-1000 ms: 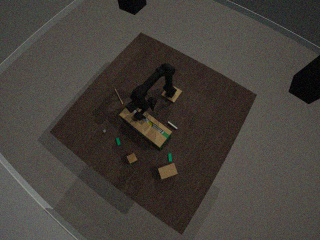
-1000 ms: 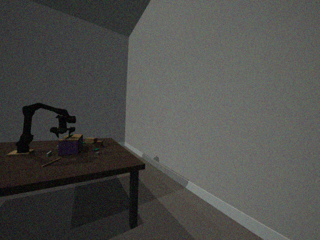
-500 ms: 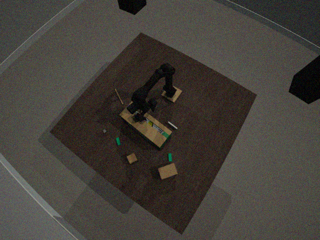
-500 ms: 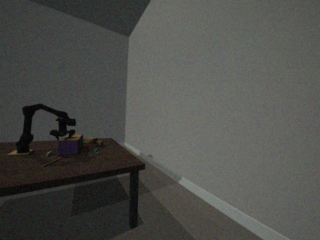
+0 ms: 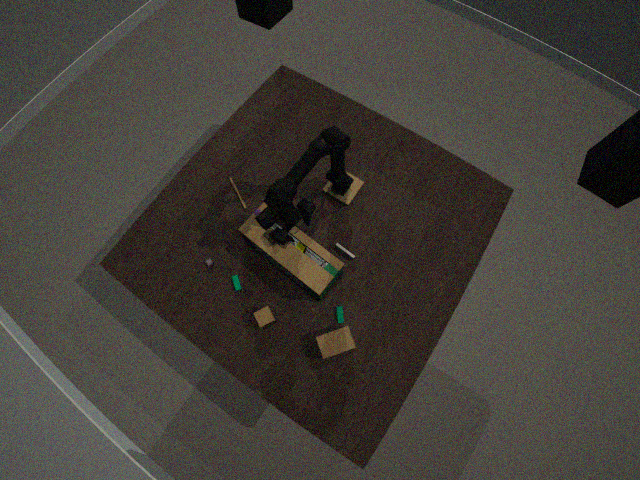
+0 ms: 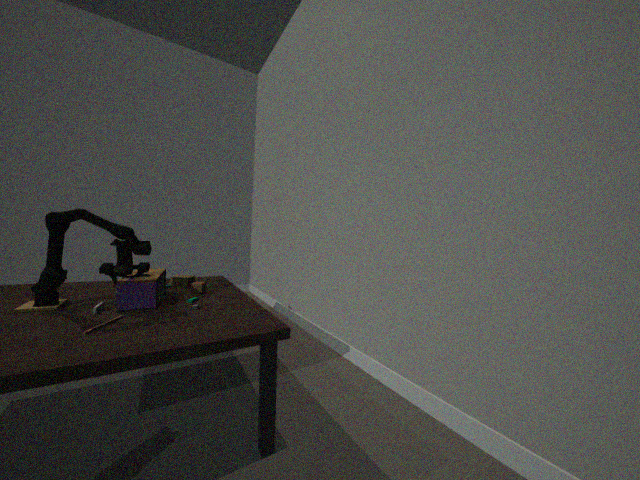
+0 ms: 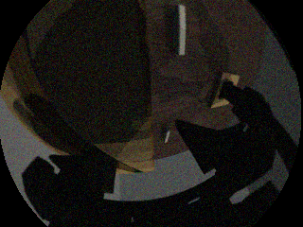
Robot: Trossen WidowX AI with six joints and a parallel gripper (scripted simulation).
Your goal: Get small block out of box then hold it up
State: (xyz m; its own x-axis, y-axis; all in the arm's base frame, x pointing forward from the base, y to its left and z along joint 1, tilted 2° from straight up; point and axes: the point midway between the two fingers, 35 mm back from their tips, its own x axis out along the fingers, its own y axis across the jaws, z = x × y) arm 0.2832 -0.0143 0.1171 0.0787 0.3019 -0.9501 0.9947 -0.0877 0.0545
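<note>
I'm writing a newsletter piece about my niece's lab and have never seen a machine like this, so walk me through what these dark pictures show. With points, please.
The machine is a single black jointed arm (image 5: 305, 165) (image 6: 100, 222), bolted to a table (image 5: 403, 206) (image 6: 180, 330). One picture looks down from above, one looks from the side of the room, and the round one comes from a camera near the arm's wrist.

At its end is a two-fingered hand (image 6: 125, 271), spread open at a long wooden box (image 5: 310, 276) (image 6: 136, 293). It holds nothing.

Around the box lie two green pieces (image 5: 236, 282) (image 5: 340, 314), two wooden blocks (image 5: 264, 316) (image 5: 336, 342), a thin stick (image 5: 237, 192) (image 6: 103, 324), a white bar (image 5: 345, 250) and a tiny grey piece (image 5: 208, 262). The block meant to come out of the box can't be made out.
</note>
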